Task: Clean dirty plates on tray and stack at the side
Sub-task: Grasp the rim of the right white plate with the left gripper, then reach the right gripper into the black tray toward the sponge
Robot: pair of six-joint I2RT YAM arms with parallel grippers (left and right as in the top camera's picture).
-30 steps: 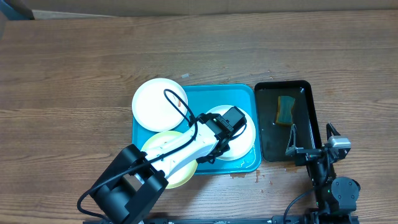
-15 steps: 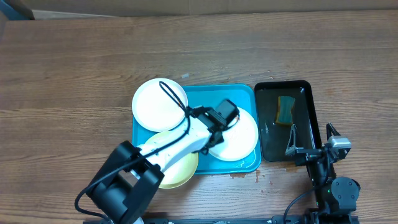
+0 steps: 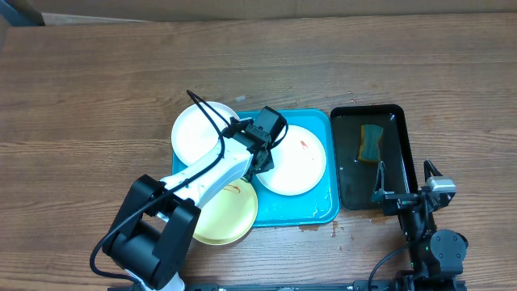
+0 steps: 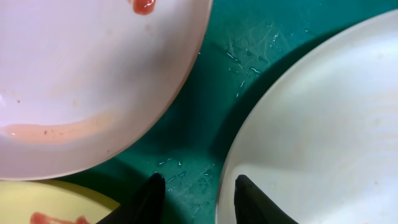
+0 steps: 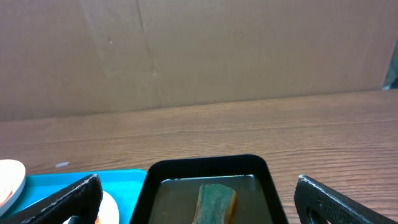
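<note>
The turquoise tray [image 3: 311,212] holds a white plate [image 3: 292,159] with a red smear at its right. A second white plate [image 3: 198,136] overhangs the tray's back left corner. The yellow-green plate [image 3: 222,208] overhangs the front left. My left gripper [image 3: 257,164] is open, low over the gap between the three plates. In the left wrist view its jaws [image 4: 198,186] straddle the rim of a white plate [image 4: 323,124], above wet tray floor [image 4: 205,112]. A smeared plate [image 4: 81,74] and the yellow-green plate [image 4: 56,208] lie alongside. My right gripper [image 3: 404,190] is open and empty.
A narrow black tray [image 3: 367,109] right of the turquoise one holds water and a green-yellow sponge [image 3: 370,143]. Both show in the right wrist view, the black tray [image 5: 205,163] and the sponge [image 5: 216,202]. Drops lie on the table by the tray's front right corner [image 3: 323,226]. A cardboard wall [image 5: 199,56] stands behind.
My left gripper has moved back and left across the tray. The right-hand white plate has shifted back and slightly left, and more of the yellow-green plate shows. The right arm has not moved.
</note>
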